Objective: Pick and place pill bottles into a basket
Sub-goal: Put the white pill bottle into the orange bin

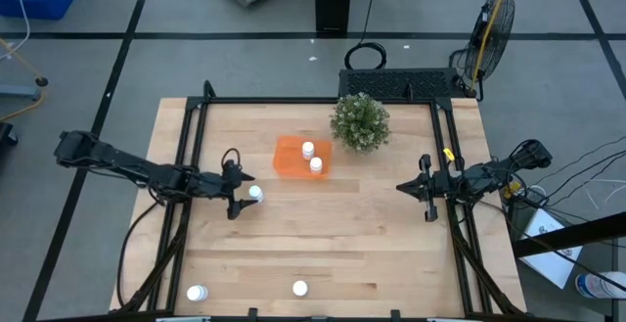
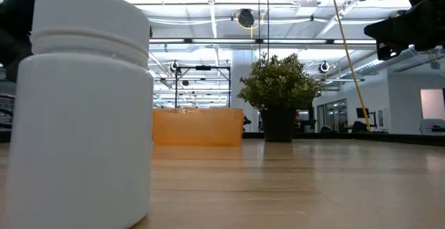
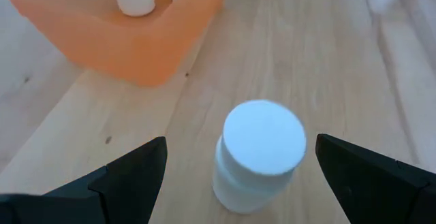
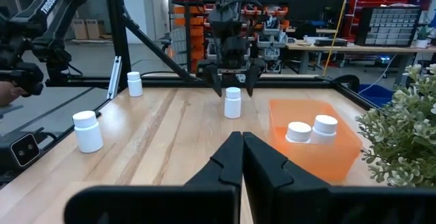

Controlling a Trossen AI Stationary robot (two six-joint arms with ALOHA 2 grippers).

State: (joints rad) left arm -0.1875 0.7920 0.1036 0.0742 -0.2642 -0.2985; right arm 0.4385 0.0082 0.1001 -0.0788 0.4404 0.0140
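A white pill bottle (image 3: 262,152) stands upright on its base on the wooden table, a little short of the orange basket (image 1: 290,158). My left gripper (image 3: 240,142) is open and low, one finger on either side of this bottle, touching nothing. It also shows in the high view (image 1: 242,194), with the bottle (image 1: 255,193) at its tips. Two more bottles (image 1: 308,149) (image 1: 316,164) stand in the basket. Two others (image 1: 198,293) (image 1: 300,288) stand near the table's near edge. My right gripper (image 4: 242,141) is shut and empty at the table's right side (image 1: 425,190).
A green bushy plant in a dark pot (image 1: 360,121) stands just right of the basket, toward the far edge. Black frame rails (image 1: 201,116) run along the table's left, right and far sides. In the low view one near-edge bottle (image 2: 83,111) stands close to the camera.
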